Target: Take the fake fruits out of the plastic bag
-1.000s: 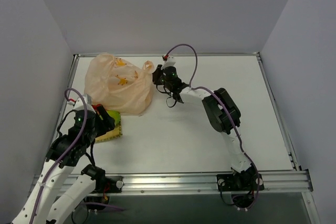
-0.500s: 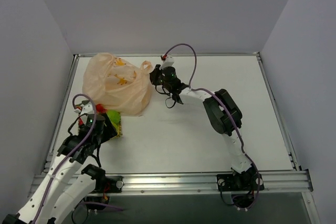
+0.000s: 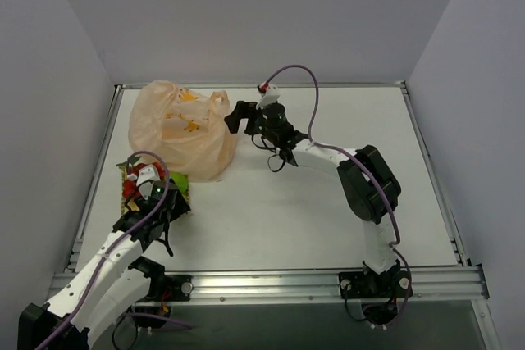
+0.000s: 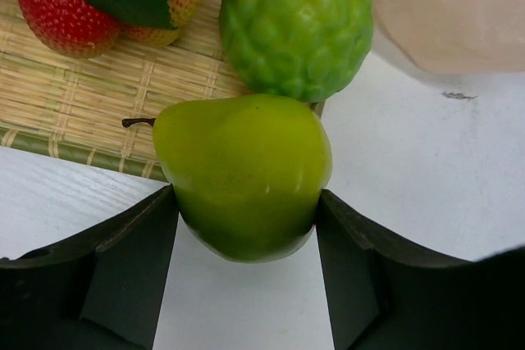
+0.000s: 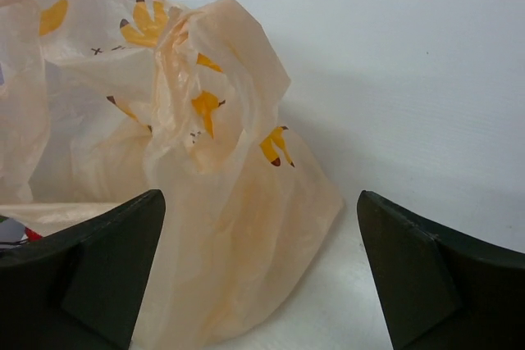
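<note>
Jaws of the left gripper [image 4: 246,206] pinch the green pear [image 4: 244,157], best released squarely over the mat [image 4: 74,96] at left; the right gripper [image 5: 262,235] gapes empty, facing the bag [image 5: 205,161].

Strawberry [image 4: 57,6] half out of frame at left wrist view's top; plastic bag [image 5: 230,227] interior indistinct.

Your left fingers [image 4: 131,268] pulled back nearer you, green pear [image 4: 242,170] now at the mat's [image 4: 82,96] edge, your right fingers [image 5: 90,276] swung left toward the plastic bag [image 5: 230,202].
</note>
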Action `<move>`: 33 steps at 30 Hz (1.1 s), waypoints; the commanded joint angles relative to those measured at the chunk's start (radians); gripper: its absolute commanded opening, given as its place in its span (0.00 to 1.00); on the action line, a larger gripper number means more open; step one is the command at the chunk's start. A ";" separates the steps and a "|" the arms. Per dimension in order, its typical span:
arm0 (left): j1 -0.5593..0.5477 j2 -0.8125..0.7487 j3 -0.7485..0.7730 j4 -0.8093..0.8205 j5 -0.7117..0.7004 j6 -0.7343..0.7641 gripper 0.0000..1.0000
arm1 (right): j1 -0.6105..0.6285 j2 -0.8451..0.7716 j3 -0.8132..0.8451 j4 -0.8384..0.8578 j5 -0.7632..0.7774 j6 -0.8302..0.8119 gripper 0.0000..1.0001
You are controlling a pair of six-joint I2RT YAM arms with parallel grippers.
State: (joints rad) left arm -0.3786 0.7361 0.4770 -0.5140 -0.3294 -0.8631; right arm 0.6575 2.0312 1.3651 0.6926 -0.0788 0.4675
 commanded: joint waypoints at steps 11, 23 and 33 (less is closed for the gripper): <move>-0.003 0.019 -0.052 0.124 -0.054 0.033 0.09 | 0.119 0.026 -0.141 0.170 -0.246 0.060 1.00; -0.002 0.022 -0.055 0.143 -0.043 0.050 0.15 | 0.116 0.293 0.186 0.178 -0.006 0.129 0.10; -0.003 0.029 -0.054 0.150 -0.031 0.061 0.34 | 0.097 0.558 0.583 0.105 0.076 0.198 0.02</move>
State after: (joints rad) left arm -0.3786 0.7624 0.4011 -0.3767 -0.3595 -0.8181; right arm 0.7650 2.5435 1.8160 0.7963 -0.0532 0.6487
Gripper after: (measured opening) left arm 0.604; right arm 0.019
